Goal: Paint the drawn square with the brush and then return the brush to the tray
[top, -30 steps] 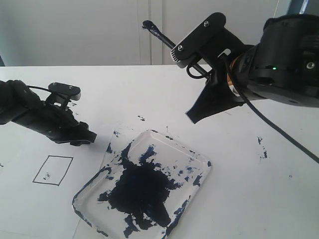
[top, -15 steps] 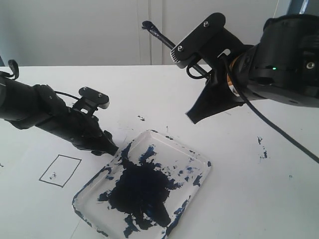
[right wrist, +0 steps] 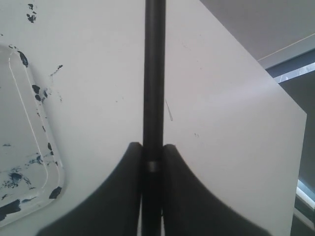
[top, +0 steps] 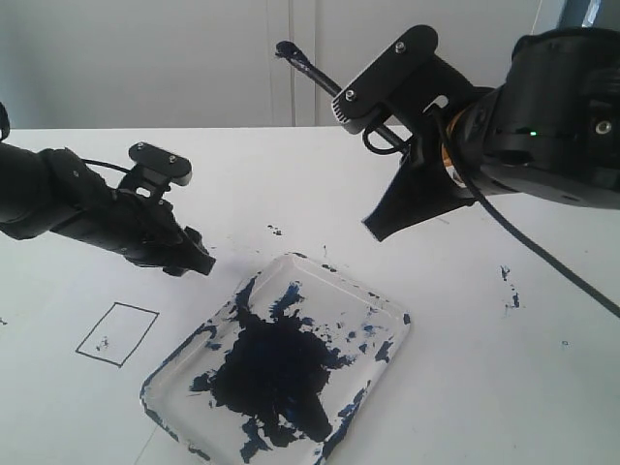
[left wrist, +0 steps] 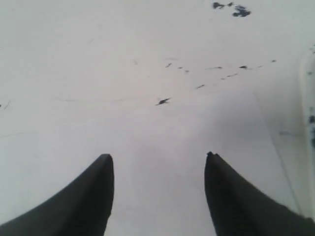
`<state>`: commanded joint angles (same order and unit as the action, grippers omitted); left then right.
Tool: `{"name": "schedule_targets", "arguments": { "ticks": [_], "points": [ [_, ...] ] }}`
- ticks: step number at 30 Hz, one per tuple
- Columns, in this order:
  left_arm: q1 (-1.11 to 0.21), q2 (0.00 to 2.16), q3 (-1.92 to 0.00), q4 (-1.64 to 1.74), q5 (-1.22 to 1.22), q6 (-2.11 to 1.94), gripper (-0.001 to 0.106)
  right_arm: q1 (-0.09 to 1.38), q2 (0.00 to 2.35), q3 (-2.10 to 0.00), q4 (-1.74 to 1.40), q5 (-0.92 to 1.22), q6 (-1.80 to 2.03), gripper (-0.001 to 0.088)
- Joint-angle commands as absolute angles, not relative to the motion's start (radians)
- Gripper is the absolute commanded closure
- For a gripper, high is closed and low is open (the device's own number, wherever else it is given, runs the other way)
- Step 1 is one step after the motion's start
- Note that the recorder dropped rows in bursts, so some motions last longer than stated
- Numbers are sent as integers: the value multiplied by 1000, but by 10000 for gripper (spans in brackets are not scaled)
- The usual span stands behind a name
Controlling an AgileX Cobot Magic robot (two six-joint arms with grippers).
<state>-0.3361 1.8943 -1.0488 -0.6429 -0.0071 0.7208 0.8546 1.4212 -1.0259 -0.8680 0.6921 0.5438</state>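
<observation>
Right pincer: clamped on the brush; the thin black shaft is pinched between two dark fingers.
Right arm pose: raised well above the table, behind and right of the tray in the exterior view; fingers slant down-left toward the tray's far edge, well apart from it.
Brush: in the air, slanting up and left from the grip; its upper end, a small dark clot, shows against the pale wall.
Tray: clear plastic, lying flat at centre front; big navy blot in the middle, splatters out to the rim.
Left pincer: fingers apart, nothing between them; low over white paper, near the tray's left far edge, not touching it.
Left arm pose: reaches in from the left edge, low, nearly level with the table.
Drawn square: on the paper left of the tray; black outline, white inside with a few tiny specks.
In the way: the left forearm lies behind the square, not over it.
Stray marks: paint specks on the table right of the tray.
</observation>
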Motion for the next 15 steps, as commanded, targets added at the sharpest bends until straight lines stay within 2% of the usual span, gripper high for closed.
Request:
{"name": "schedule_targets", "arguments": {
  "ticks": [7, 15],
  "points": [
    [-270, 1898, -1049, -643, -12, 696, 462, 855, 1421, -1026, -868, 692, 544, 868],
    [-268, 1938, -1049, -643, 55, 692, 462, 855, 1421, -1026, -868, 688, 544, 868]
  ]
}}
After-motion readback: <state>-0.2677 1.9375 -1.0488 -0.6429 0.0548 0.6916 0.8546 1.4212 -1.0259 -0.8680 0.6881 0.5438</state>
